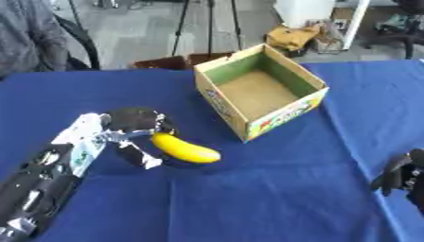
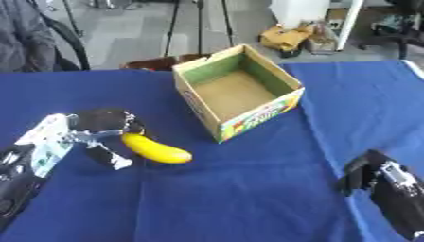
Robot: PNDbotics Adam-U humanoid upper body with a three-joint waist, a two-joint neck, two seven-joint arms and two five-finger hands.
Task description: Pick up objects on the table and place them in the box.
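Blue cloth covers the whole bench (image 1: 273, 198), and behind it we see a grey floor with tripod legs and some clutter.

At the left side we see our left robot hand (image 1: 132, 134). It comes in from the lower left corner on a black and silver arm. Its fingers are curled, and they close on the near end of a yellow banana (image 1: 186, 149): one dark finger bends over the top of that end and a lighter finger (image 1: 141, 158) stands just under it. The banana reaches out to the right of this robot hand, with its free end pointing toward the box. A dark shadow lies on the cloth under the fruit, but we cannot tell if the banana touches the cloth or is a little above it.

Further to the right of the left robot hand, and beyond it, stands an open cardboard box (image 1: 286, 111), turned with one corner toward us. Inside it has green walls and a brown bottom, and the outside has a coloured print. We see nothing inside it. The banana is near the box but apart from it.

At the lower right edge we see our right robot hand (image 2: 373, 175), black, well above the cloth, well apart from the box and the banana. It holds nothing, but how its fingers stand we cannot tell.
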